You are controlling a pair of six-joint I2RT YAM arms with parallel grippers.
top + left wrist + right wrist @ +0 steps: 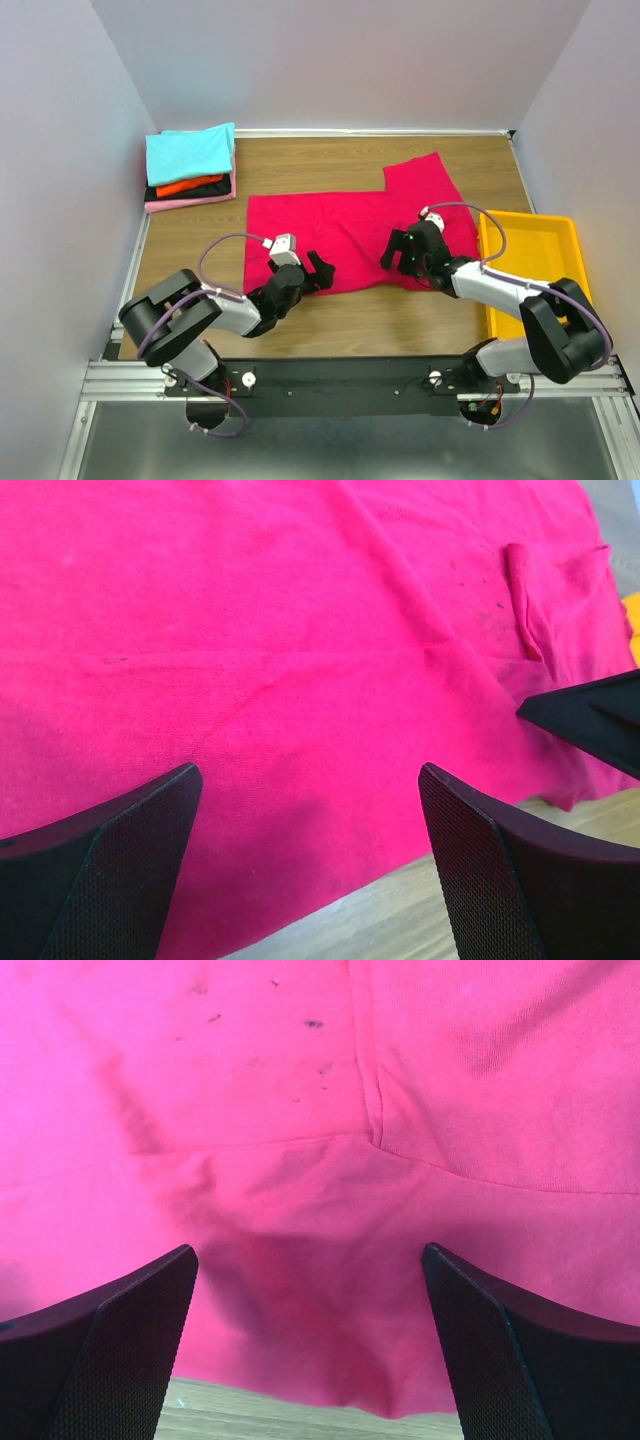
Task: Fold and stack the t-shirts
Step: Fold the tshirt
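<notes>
A large crimson t-shirt [350,225] lies spread flat across the middle of the wooden table, one sleeve reaching to the back right. At its near left edge hovers my left gripper [318,272], open, with the cloth's hem [300,780] between its fingers. My right gripper [397,252] hangs open over the near right edge, where the crimson cloth [320,1290] bulges up in a fold. Neither gripper holds anything. A stack of folded t-shirts [190,168] sits at the back left: cyan on top, then orange-red, black and pink.
A yellow plastic bin [530,265] stands at the right edge of the table, close beside the right arm. Grey walls close in the table on the left, back and right. Bare wood [400,320] shows between the shirt and the arm bases.
</notes>
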